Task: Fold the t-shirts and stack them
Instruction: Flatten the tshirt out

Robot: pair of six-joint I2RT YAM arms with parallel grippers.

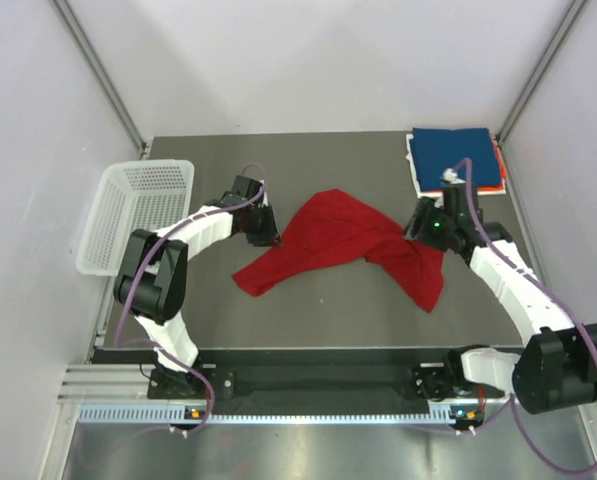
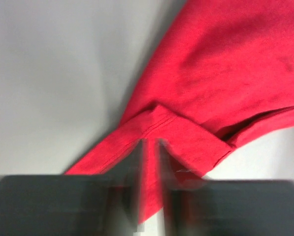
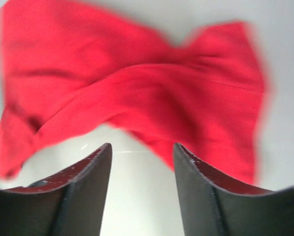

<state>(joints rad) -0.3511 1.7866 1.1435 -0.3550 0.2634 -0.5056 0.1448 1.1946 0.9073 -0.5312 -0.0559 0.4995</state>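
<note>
A bright red t-shirt [image 1: 338, 240] lies crumpled across the middle of the table. My left gripper [image 1: 265, 233] is at the shirt's left edge. In the left wrist view this gripper [image 2: 150, 160] is slightly open and opening over a hemmed corner of the red t-shirt [image 2: 225, 73], with the cloth lying beyond the gap between the jaws. My right gripper [image 1: 419, 226] is at the shirt's right side. The right wrist view shows it [image 3: 142, 150] open, with bare table between the fingers and the red t-shirt [image 3: 137, 88] just beyond the tips. A folded dark blue t-shirt [image 1: 456, 158] tops a stack at the back right, over an orange edge [image 1: 499, 165] and a white edge [image 1: 415, 172].
A white mesh basket [image 1: 138, 215] sits at the table's left edge, partly overhanging it. The left arm curves past the basket's near right corner. White walls with metal posts enclose the table on three sides.
</note>
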